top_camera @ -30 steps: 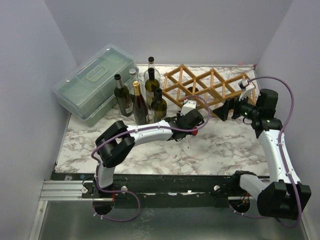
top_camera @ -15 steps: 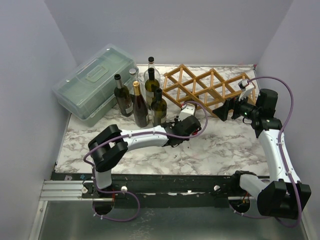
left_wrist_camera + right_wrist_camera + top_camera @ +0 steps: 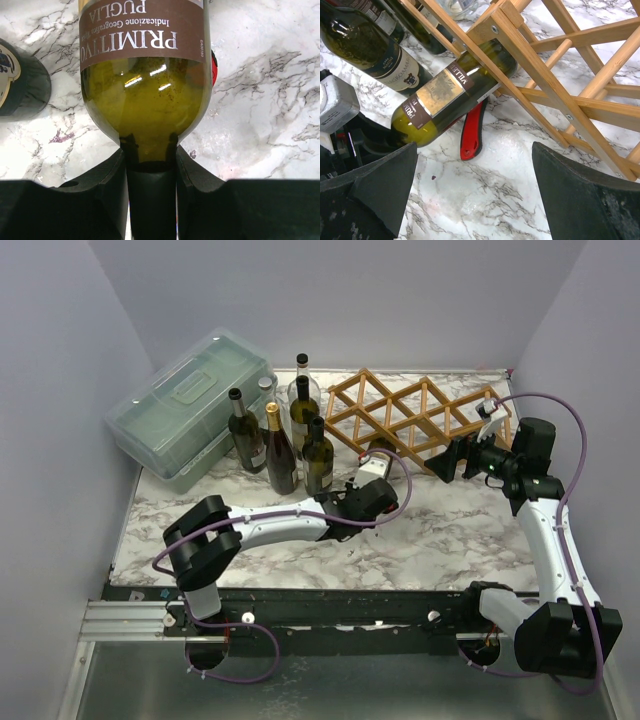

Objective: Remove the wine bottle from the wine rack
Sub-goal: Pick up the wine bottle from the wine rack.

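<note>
The wine bottle (image 3: 145,100) is green glass with a brown label. It lies on its side, with its base end in a lower cell of the light wooden wine rack (image 3: 530,47), as the right wrist view shows (image 3: 447,97). My left gripper (image 3: 150,160) is shut on the bottle's dark neck, low over the marble, in front of the rack (image 3: 420,415) in the top view (image 3: 365,495). My right gripper (image 3: 480,190) is open and empty, hovering at the rack's right front (image 3: 462,458).
A red handled tool (image 3: 472,132) lies on the marble under the bottle. Several upright bottles (image 3: 285,435) stand left of the rack, one close to my left gripper. A translucent green-grey lidded box (image 3: 185,405) sits at the back left.
My left gripper has moved toward the near left, away from the rack, with the bottle neck in it; its elbow swung left. The right arm has not moved.
</note>
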{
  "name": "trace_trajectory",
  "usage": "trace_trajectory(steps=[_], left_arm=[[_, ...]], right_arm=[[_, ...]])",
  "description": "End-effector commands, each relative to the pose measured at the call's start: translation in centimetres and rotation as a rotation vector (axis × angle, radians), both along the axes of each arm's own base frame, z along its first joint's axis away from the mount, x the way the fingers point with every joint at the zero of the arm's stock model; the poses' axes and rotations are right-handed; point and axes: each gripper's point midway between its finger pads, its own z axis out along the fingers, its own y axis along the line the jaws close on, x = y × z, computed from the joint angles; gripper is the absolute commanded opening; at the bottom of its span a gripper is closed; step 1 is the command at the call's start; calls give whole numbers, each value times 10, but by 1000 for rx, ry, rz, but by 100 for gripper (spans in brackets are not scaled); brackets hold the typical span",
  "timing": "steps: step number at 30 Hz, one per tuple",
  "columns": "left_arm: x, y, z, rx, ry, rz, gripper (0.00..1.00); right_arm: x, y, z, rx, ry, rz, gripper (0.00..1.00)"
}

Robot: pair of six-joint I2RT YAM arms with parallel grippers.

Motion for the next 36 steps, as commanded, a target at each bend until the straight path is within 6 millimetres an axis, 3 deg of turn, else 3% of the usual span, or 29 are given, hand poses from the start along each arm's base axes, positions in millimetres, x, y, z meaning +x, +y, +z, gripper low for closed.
trace_trajectory(steps=[1, 36], left_arm=[[9, -5, 48, -106, -119, 28, 0], [-35, 21, 54, -128, -73, -133, 0]], right_arm=[[-1, 2, 3, 4, -20, 21, 99], [-8, 10, -1, 17, -24, 91, 99]])
